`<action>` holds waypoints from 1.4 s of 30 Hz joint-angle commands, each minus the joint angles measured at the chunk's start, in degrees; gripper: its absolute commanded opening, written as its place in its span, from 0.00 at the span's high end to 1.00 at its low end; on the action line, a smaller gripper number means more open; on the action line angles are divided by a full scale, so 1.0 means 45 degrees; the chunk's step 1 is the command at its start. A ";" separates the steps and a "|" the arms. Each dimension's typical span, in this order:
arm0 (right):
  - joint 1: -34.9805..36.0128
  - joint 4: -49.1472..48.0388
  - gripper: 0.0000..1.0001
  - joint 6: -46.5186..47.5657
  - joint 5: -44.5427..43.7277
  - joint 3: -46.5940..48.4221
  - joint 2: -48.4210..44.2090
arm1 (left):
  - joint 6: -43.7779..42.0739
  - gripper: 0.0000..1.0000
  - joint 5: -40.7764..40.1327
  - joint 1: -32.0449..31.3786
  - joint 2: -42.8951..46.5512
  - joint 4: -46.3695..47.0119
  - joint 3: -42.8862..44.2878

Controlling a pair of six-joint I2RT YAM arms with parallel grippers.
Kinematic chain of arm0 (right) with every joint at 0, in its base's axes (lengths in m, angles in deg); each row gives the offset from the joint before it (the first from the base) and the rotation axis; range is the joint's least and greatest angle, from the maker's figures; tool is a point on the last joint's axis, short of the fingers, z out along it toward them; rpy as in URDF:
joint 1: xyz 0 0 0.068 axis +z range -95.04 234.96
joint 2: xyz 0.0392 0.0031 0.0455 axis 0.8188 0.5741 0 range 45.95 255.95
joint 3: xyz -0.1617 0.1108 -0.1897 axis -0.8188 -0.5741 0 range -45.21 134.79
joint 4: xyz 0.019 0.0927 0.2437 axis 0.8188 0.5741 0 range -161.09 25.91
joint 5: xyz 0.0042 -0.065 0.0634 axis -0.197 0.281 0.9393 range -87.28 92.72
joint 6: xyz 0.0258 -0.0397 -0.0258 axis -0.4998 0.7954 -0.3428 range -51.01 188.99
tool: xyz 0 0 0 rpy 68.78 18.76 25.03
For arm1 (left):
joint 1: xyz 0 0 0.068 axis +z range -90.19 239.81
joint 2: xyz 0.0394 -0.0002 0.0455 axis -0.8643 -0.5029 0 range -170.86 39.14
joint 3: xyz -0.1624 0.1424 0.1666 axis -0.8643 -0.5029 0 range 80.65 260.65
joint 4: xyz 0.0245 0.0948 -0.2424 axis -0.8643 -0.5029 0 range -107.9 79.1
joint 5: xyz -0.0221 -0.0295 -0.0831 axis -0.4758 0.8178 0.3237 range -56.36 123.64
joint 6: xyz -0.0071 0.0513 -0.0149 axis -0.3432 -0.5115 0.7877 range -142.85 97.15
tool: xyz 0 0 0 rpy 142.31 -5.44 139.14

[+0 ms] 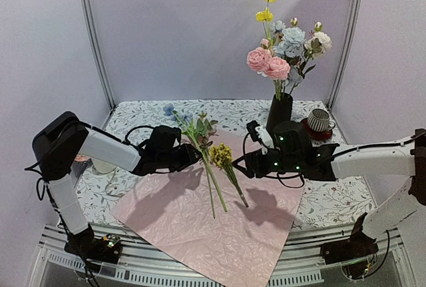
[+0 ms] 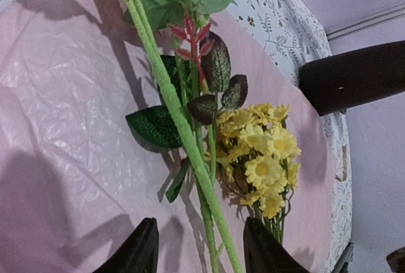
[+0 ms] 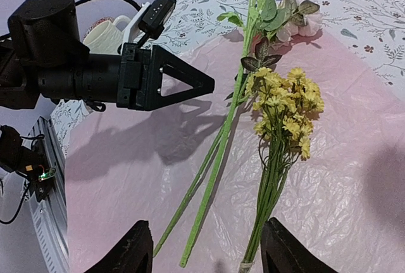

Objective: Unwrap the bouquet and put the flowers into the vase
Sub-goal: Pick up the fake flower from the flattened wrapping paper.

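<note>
The bouquet lies undone: its pink wrapping paper (image 1: 200,214) is spread flat on the table. On it rest two long green-stemmed flowers (image 1: 212,180) with leaves and pale blue blooms, and beside them a bunch of yellow daisies (image 1: 221,154). My left gripper (image 1: 195,156) hovers low over the stems, open. In the left wrist view the two stems (image 2: 190,140) run between its fingers (image 2: 136,254) without touching them. My right gripper (image 1: 241,165) is open just right of the daisies (image 3: 285,105). The black vase (image 1: 279,111) stands at the back holding pink, blue, cream and yellow flowers (image 1: 283,50).
A ribbed cup on a red saucer (image 1: 320,122) sits right of the vase. A white mug (image 3: 104,33) stands on the floral tablecloth behind the left arm. The paper's near corner hangs over the table's front rail (image 1: 200,270). Curtain walls close in the back and sides.
</note>
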 commanded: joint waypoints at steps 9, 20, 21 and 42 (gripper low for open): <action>0.0055 -0.0352 0.39 -0.0530 -0.1073 -0.1172 -0.1384 | 0.1241 0.64 0.1274 0.0648 -0.1760 0.1401 0.0991; 0.0065 -0.0347 0.40 -0.0598 -0.1074 -0.1457 -0.1852 | 0.1546 0.74 0.1498 0.0869 -0.2740 0.2284 0.1412; 0.0058 -0.0328 0.40 -0.0588 -0.1099 -0.1462 -0.1897 | 0.1608 0.75 0.1563 0.0910 -0.2823 0.2309 0.1464; 0.0064 -0.0371 0.40 -0.0606 -0.1226 -0.1585 -0.2085 | 0.1918 1.00 0.1567 0.1283 -0.2324 0.3867 0.0613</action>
